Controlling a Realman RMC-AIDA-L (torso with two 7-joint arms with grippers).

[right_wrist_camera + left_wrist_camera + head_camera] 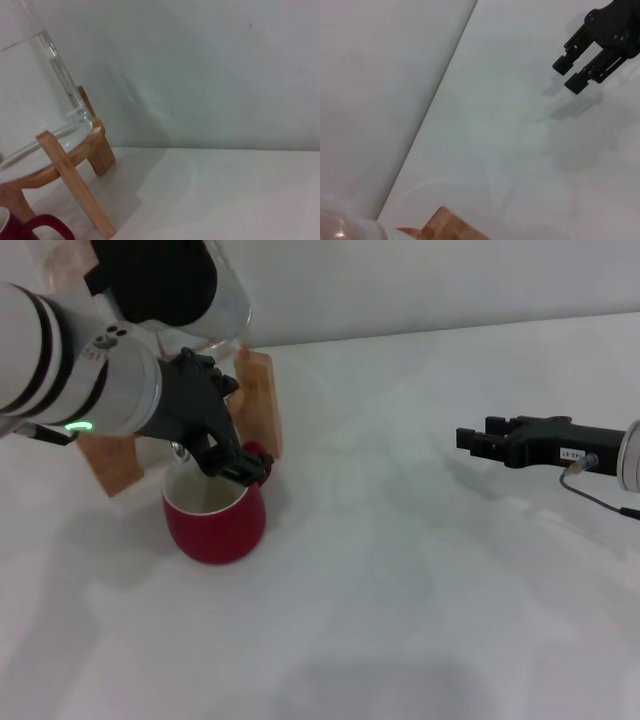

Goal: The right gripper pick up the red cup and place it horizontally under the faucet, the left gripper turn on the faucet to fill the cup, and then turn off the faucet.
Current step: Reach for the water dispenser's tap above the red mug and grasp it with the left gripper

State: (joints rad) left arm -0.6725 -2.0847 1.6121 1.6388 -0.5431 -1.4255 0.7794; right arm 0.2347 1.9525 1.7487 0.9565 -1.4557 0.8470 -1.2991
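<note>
The red cup (214, 517) stands upright on the white table, right in front of the wooden stand. Its handle also shows in the right wrist view (47, 227). My left gripper (233, 464) hangs just over the cup's far rim, at the base of the glass jar. It covers most of the faucet (180, 451), of which only a small chrome bit shows beside the claw. My right gripper (468, 441) hovers far off to the right above the table, open and holding nothing. The left wrist view shows the right gripper (566, 75) with a gap between its fingers.
The clear glass water jar (30, 95) sits on a wooden stand (75, 170) at the back left, against the pale wall. The stand's legs (262, 405) flank the cup. White tabletop (420, 590) stretches between cup and right gripper.
</note>
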